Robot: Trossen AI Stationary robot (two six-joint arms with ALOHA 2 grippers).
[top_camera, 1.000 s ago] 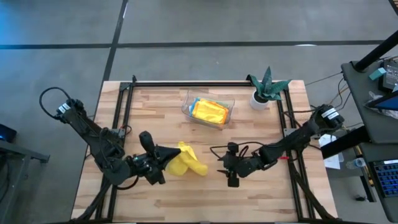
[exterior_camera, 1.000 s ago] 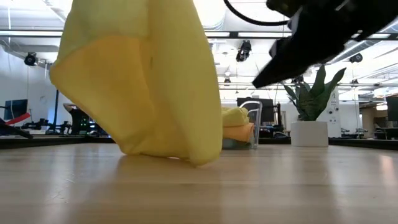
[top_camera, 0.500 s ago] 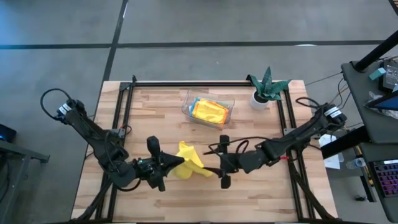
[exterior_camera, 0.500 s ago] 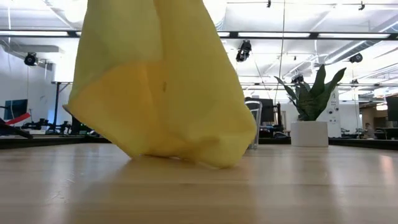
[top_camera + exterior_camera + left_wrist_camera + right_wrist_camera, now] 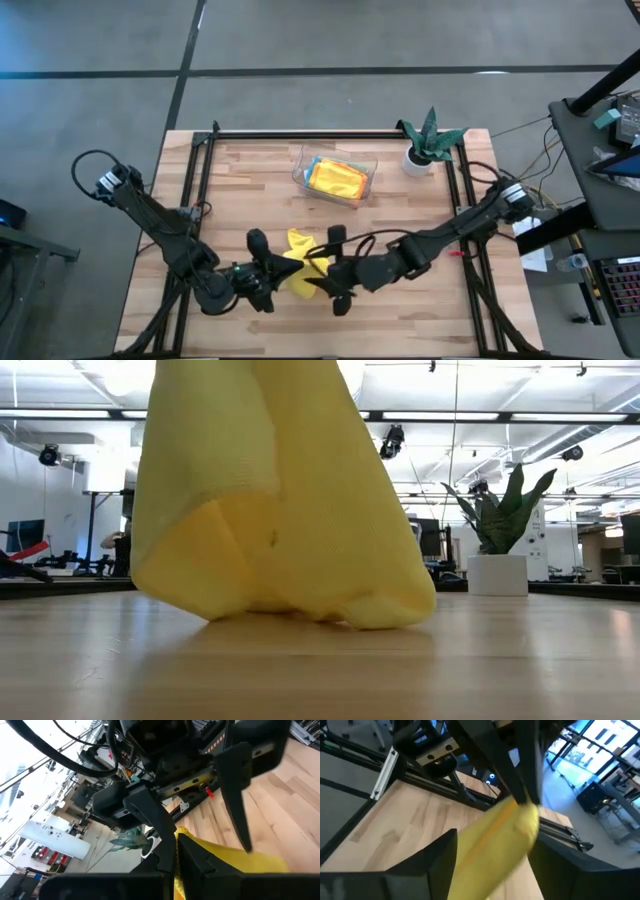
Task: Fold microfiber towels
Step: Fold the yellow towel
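No legible text, labels, brand marks, numbers or signs in any view. Surfaces checked: the arms, the counter [image 5: 400, 300], the room behind it. Small markings on equipment in the room are too blurred to read.
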